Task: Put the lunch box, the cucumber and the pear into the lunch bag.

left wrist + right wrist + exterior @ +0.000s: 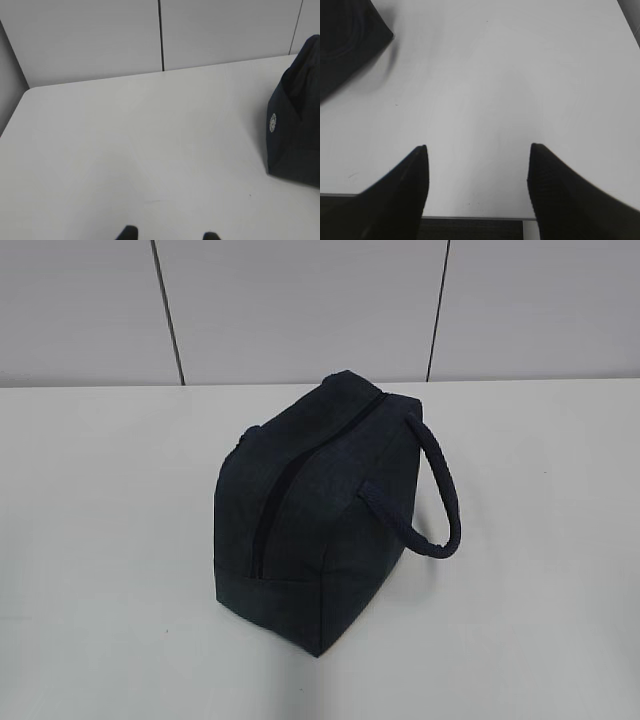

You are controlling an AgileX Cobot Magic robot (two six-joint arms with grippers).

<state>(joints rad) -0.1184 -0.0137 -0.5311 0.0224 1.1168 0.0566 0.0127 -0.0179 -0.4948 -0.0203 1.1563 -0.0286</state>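
Note:
The dark navy lunch bag (320, 510) stands in the middle of the white table with its top zipper (290, 475) shut and one rope handle (440, 490) hanging to the right. Its side shows at the right edge of the left wrist view (295, 130) and its corner at the top left of the right wrist view (345, 35). The lunch box, the cucumber and the pear are out of view. My left gripper (169, 235) is part shut and empty over bare table, left of the bag. My right gripper (477, 150) is open and empty near the table's front edge.
The white table (100, 540) runs back to a pale panelled wall (300, 300). The table's front edge (470, 218) shows between my right fingers. Neither arm shows in the exterior view.

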